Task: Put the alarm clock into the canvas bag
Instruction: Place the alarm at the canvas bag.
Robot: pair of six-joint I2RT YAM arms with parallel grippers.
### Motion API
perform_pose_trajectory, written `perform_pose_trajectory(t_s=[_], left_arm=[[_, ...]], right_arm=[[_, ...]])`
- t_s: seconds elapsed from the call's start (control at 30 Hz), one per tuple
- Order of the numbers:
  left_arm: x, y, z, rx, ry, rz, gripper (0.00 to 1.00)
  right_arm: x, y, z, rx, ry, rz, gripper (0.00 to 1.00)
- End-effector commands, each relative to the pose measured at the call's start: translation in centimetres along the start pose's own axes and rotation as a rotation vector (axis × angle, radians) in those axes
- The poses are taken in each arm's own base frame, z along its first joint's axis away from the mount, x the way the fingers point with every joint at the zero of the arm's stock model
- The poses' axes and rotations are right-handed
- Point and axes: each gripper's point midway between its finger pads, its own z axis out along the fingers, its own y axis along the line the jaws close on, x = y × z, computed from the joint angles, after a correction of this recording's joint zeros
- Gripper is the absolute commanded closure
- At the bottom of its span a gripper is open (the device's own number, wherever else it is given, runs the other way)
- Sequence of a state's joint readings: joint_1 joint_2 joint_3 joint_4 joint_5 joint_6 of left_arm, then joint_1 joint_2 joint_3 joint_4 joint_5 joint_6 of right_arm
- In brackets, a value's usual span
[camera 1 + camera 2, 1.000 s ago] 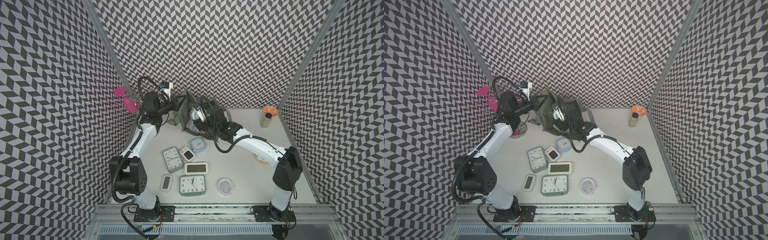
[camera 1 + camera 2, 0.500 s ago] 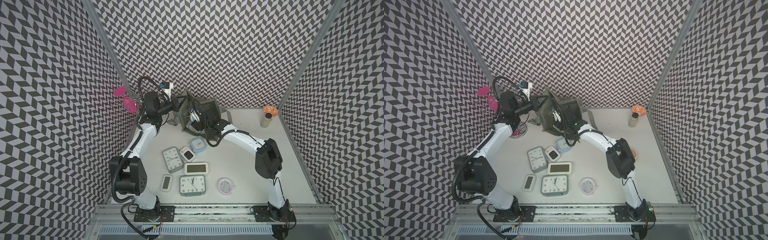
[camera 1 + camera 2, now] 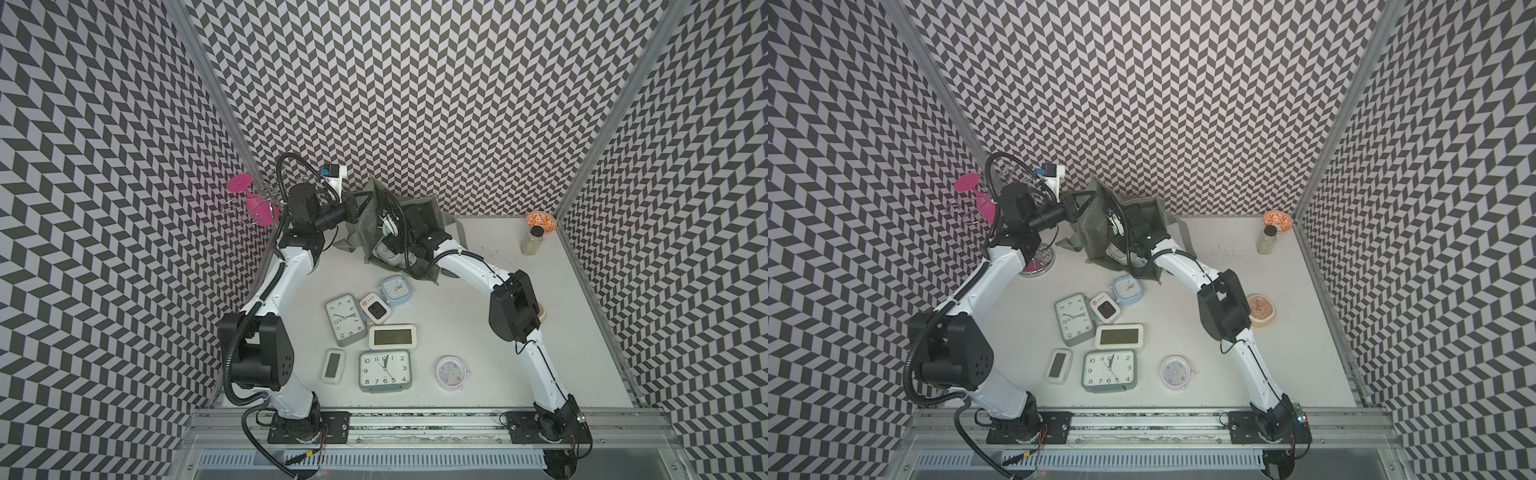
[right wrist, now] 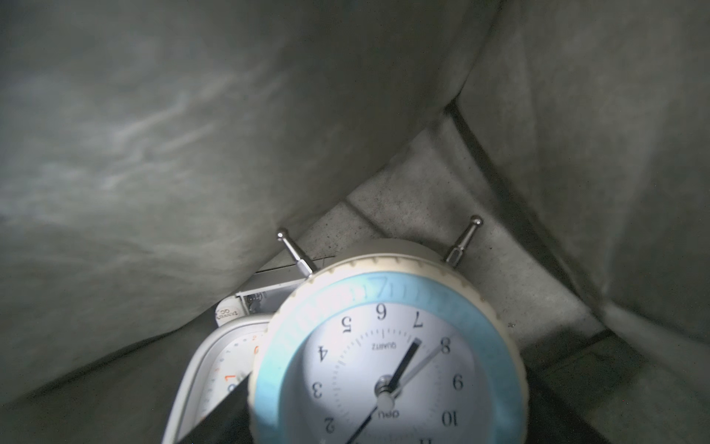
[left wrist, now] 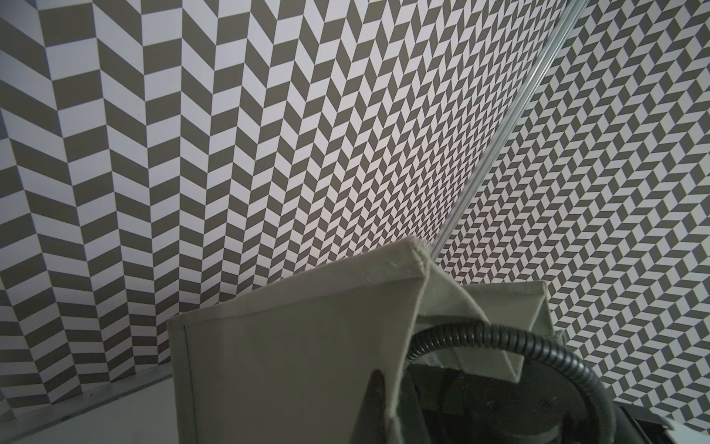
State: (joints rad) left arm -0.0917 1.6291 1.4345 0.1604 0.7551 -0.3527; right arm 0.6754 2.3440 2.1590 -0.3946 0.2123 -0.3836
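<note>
Left fingers [image 3: 360, 204] are pinched shut on the upper rim of the canvas bag [image 3: 368, 232] in both top views, holding that side of its mouth up at the back of the surface [image 3: 478, 340], close to the rear wall. The right arm reaches into the bag's mouth, and the right fingers are hidden inside the fabric there. Seven other clocks lie on the surface in front of the bag. The nearest to it is a blue clock [image 3: 395, 291], and a grey clock [image 3: 1108, 370] lies closest to the front rail.

From the left wrist, one of the left fingers [image 5: 378, 399] shows as a dark wedge pressed on the outer face of the canvas bag [image 5: 288, 365]. A black ribbed cable [image 5: 480, 334] crosses the open mouth beside it.

The right wrist camera looks down inside the bag. The alarm clock [image 4: 388, 365] is round, with a pale blue ring, a white face and two metal pegs. It is inside the bag, low over the bottom panel, and overlaps a second white clock [image 4: 215, 357]. One of the right fingers [image 4: 219, 413] shows dark at its side. Whether they grip the alarm clock or stand clear of it cannot be told.
</note>
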Motion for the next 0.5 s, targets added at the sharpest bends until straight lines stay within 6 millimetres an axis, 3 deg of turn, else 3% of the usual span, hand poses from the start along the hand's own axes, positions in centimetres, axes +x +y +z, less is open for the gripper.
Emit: perform_pose_trajectory(t_s=[0.0, 0.2, 0.47], left_arm=[[-4.6, -3.3, -1.2, 0.061, -0.111, 0.129, 1.00], [-4.2, -2.7, -1.0, 0.053, -0.108, 0.115, 1.00], [-4.2, -2.2, -1.1, 0.039, -0.110, 0.109, 1.00]], right_arm=[[-1.4, -0.2, -1.5, -0.023, -0.029, 0.028, 0.01], [-3.5, 0.9, -6.6, -0.108, -0.110, 0.041, 0.01], [-5.0, 1.5, -13.3, -0.163, -0.177, 0.080, 0.01]])
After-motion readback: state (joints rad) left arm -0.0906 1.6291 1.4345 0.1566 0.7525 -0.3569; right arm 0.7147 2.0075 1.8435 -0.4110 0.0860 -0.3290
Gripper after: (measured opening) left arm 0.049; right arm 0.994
